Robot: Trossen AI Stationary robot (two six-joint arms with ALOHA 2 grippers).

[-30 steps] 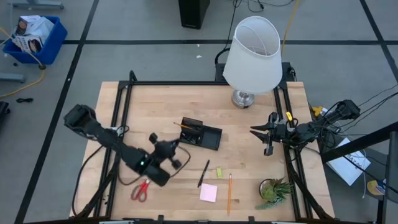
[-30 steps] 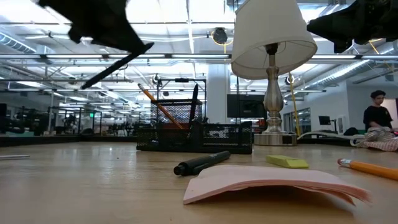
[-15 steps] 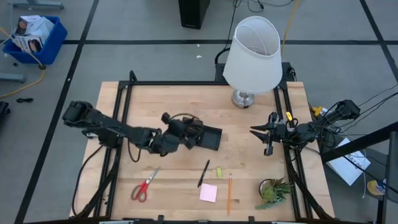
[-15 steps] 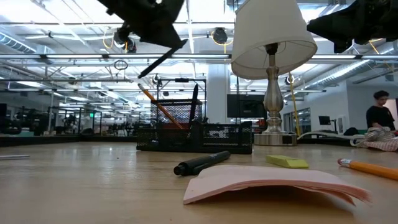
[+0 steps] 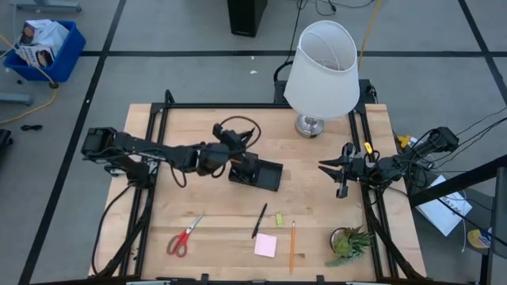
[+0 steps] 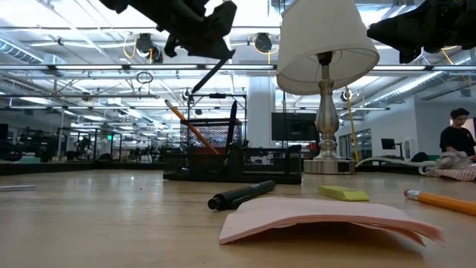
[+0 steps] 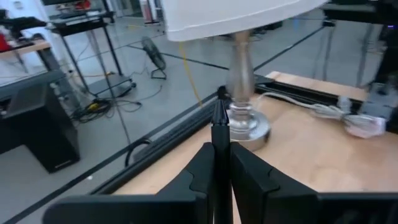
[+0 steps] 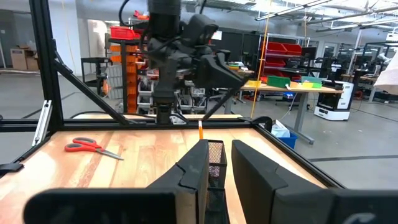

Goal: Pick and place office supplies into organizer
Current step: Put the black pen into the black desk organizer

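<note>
Carrying a thin black pen (image 7: 220,134) pinched between its pressed-together fingers, the left tool (image 5: 230,141) is hovering above the organizer (image 5: 255,170) at mid-bench. The placing step appears to be in hand. The next move likely calls for tipping the pen upright over the taller compartment, lowering, then releasing. The right tool (image 5: 342,171) is waiting at the bench's right edge, fingers slightly apart, holding nothing.

Grey taped floor (image 5: 182,71), blue bin (image 5: 43,47)
</note>
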